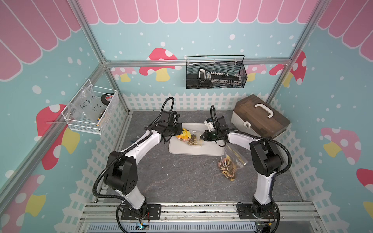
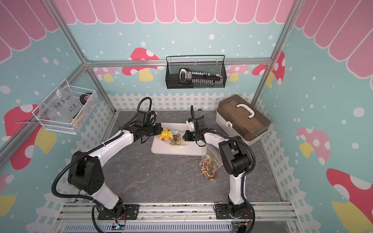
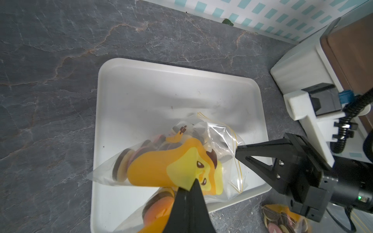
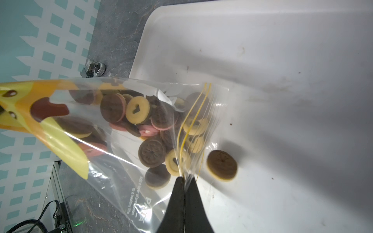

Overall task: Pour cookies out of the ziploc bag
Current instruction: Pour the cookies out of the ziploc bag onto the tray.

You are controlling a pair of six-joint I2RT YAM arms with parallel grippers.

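Note:
The clear ziploc bag (image 1: 189, 137) with an orange and yellow cartoon print hangs between both grippers over the white tray (image 1: 210, 149). My left gripper (image 3: 190, 185) is shut on the printed end of the bag (image 3: 161, 167). My right gripper (image 4: 184, 178) is shut on the yellow zip edge at the mouth of the bag (image 4: 121, 121). The cookies (image 4: 137, 110), brown, tan and pink discs, are piled inside near the mouth. One brown cookie (image 4: 221, 165) lies loose on the tray (image 4: 262, 60) just outside the mouth. In both top views the grippers face each other, left (image 2: 161, 131) and right (image 2: 184, 137).
A second bag of cookies (image 1: 230, 165) lies on the grey table beside the right arm. A brown-lidded toolbox (image 1: 260, 119) stands at the back right, close to the tray. A black wire basket (image 1: 216, 72) and a white wire basket (image 1: 90, 109) hang on the walls.

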